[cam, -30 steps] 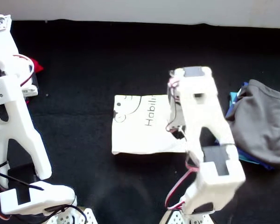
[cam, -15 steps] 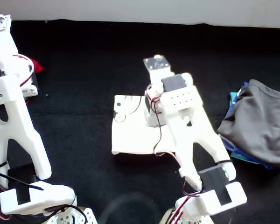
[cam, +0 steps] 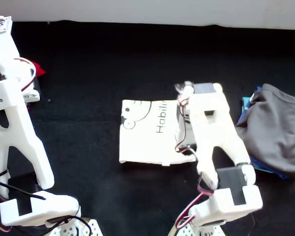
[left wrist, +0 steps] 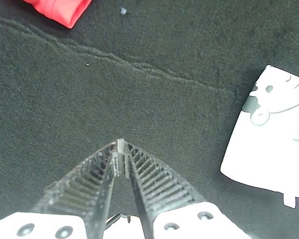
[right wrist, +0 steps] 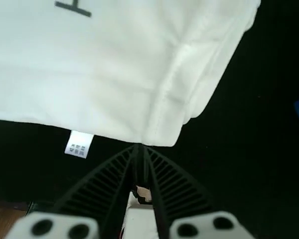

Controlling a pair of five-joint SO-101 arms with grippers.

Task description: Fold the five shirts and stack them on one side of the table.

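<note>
High view: white shirt (cam: 147,130) lies folded flat mid-worktop (cam: 88,59). It is near-square, with the long axis judged slightly crosswise, pointing at the grey-topped stack (cam: 275,128) off its right edge; the print line runs across that axis. The right arm overhangs the shirt's right edge. Left wrist view: left end effector (left wrist: 120,149) closed, empty, over bare worktop beside the shirt's corner, red shirt (left wrist: 60,10) well beyond. Right wrist view: right end effector (right wrist: 138,149) closed, tips at the shirt's folded hem near the care tag (right wrist: 77,148); can't tell if cloth is pinched. Likely step: shift the shirt to the stack. Pinch all layers at the hem and drag low along the long axis so the fold holds.
</note>
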